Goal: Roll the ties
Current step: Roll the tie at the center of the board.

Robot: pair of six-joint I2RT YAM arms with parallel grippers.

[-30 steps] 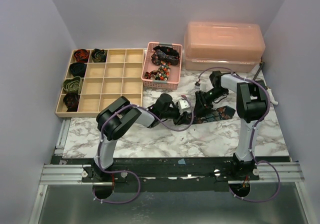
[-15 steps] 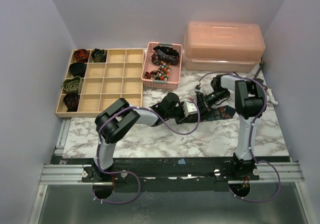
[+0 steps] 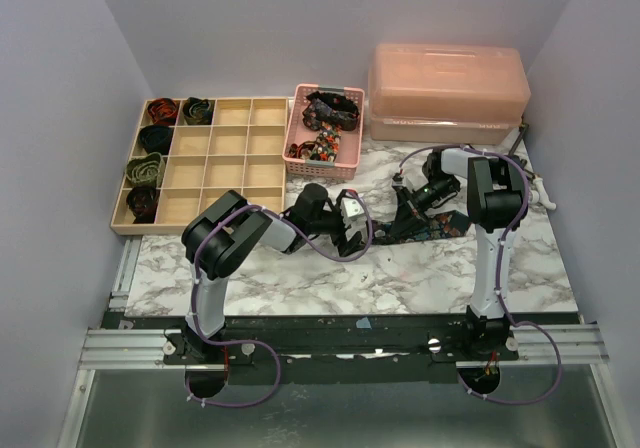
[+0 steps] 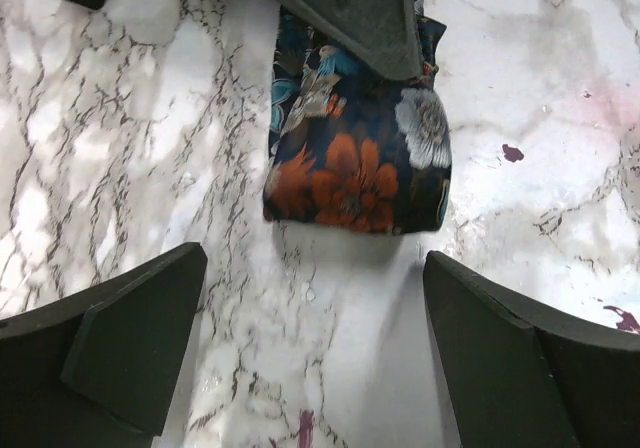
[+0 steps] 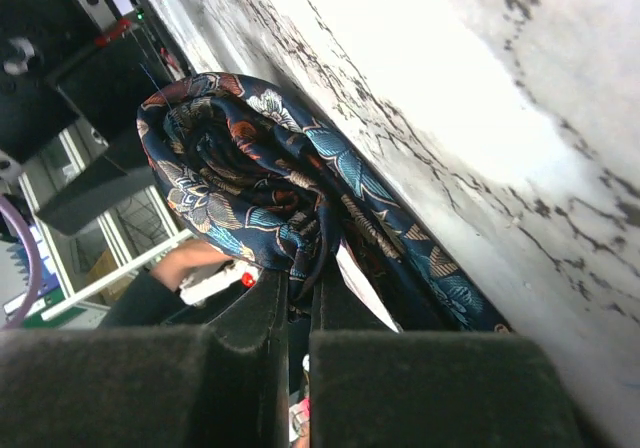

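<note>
Since a second ago the left end effector (image 3: 352, 233) has drawn back leftward from the navy floral-print fabric necktie (image 3: 440, 226) and spread its fingers wide, while the right end effector (image 3: 408, 216) has closed. From above, the necktie lies on the white marble-patterned tabletop (image 3: 300, 278), right of centre, partly under the right end effector.

In the left wrist view the left end effector (image 4: 310, 358) gapes empty, the necktie's (image 4: 360, 158) rolled-up end lying just beyond its fingertips.

In the right wrist view the right end effector (image 5: 305, 368) is pinched almost together on a fold of the partly coiled necktie (image 5: 250, 178).
</note>
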